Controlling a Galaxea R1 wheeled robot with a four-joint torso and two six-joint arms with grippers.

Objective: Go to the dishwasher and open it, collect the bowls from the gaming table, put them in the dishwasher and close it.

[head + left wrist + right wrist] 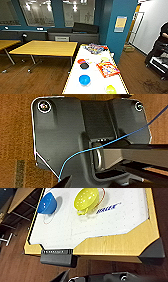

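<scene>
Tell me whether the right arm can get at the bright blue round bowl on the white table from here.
Probably yes: the bright blue round bowl sits near the white table's close end with bare surface before it; the yellow perforated bowl stands beside, not in front.

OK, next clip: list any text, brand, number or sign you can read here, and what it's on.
Blue lettering on the white table top, beside the yellow bowl: printed word, too blurred to read.
Poster on the blue wall: too small to read.
Red game box on the table: print unreadable.
Nothing else carries text.
</scene>
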